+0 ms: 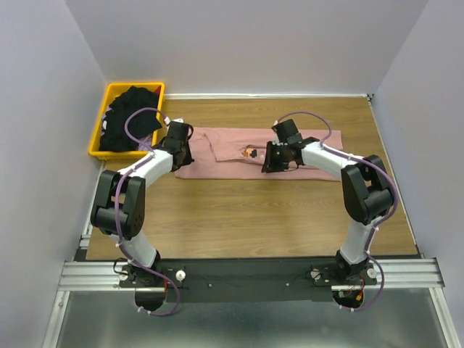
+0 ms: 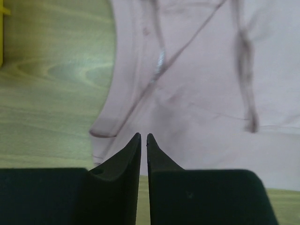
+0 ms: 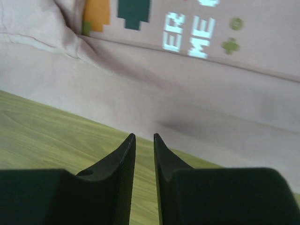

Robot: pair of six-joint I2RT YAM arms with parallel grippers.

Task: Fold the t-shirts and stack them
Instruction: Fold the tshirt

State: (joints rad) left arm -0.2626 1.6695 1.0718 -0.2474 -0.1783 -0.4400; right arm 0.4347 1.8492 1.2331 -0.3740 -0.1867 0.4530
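The dusty pink t-shirt (image 1: 232, 156) lies flat across the back middle of the table, folded into a long strip with a bit of its print showing. My left gripper (image 1: 185, 158) hovers over the strip's left end. Its jaws stand almost together with nothing between them (image 2: 144, 136), above the pink cloth (image 2: 201, 93). My right gripper (image 1: 270, 162) is at the shirt's near edge by the print. Its jaws stand a narrow gap apart (image 3: 144, 136), with bare wood showing between them, just short of the cloth (image 3: 211, 93). Black t-shirts (image 1: 130, 101) lie heaped in a bin.
The yellow bin (image 1: 98, 134) stands at the back left corner, close to my left arm; a sliver of it (image 2: 1, 28) shows in the left wrist view. Grey walls close in the back and both sides. Wooden tabletop (image 1: 246, 217) stretches between shirt and arm bases.
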